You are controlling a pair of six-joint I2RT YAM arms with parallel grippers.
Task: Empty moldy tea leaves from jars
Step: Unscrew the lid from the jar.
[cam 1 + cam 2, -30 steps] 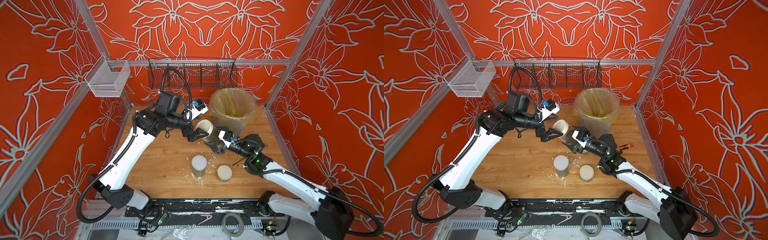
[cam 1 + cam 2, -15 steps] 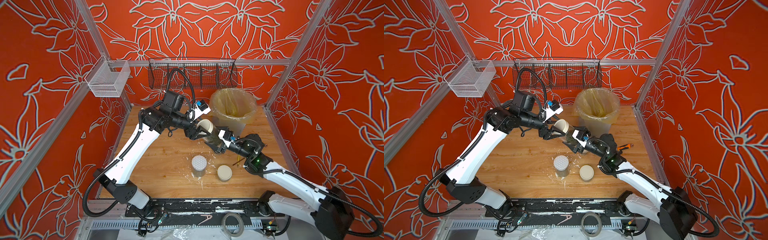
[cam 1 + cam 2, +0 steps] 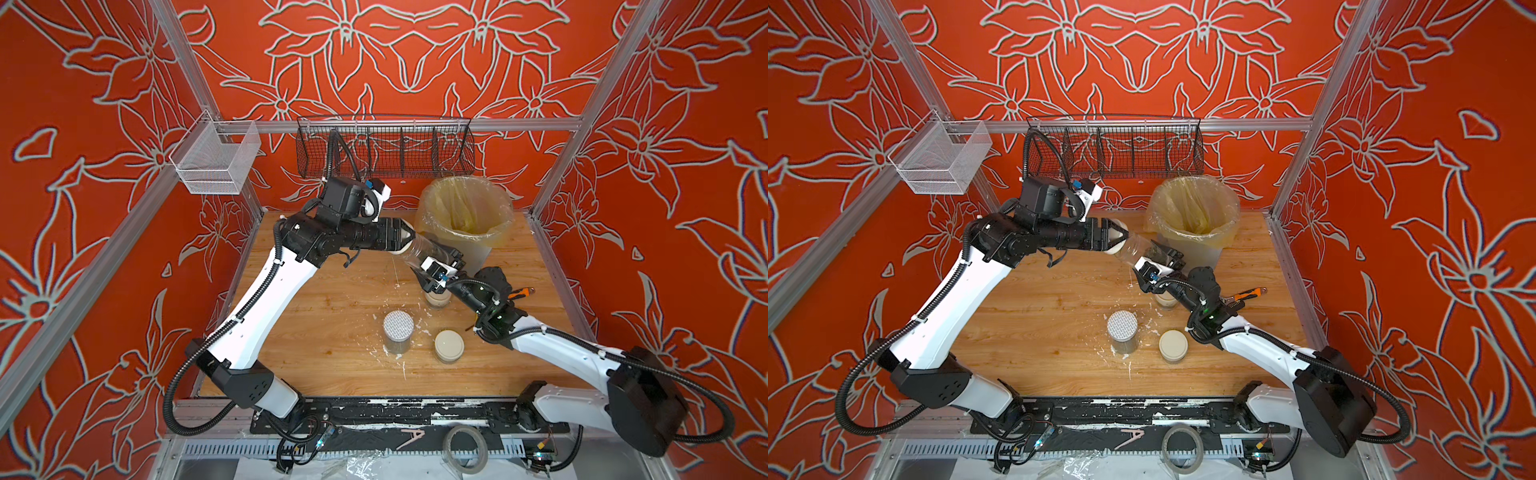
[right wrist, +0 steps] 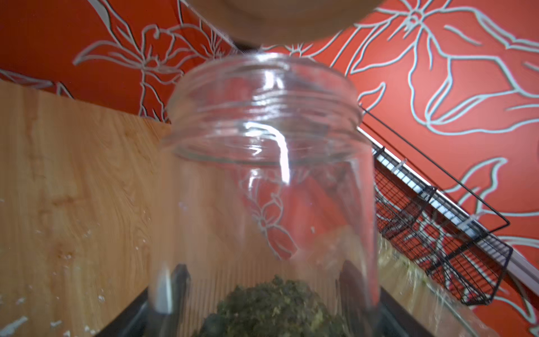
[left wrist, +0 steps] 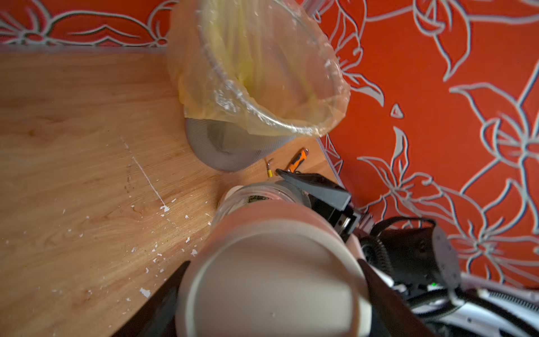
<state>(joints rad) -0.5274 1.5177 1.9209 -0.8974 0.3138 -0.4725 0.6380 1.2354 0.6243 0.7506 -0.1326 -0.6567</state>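
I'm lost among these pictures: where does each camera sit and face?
Top views: overhead, looking down on the table; left arm, right arm whole.
Left wrist: on that arm, facing the bin; left tool grips the lid.
Right wrist: on that arm, looking along the jar; right tool holds it.
Wrist views share the jar.

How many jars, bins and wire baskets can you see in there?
Jars: 4
Bins: 1
Wire baskets: 2
Total: 7
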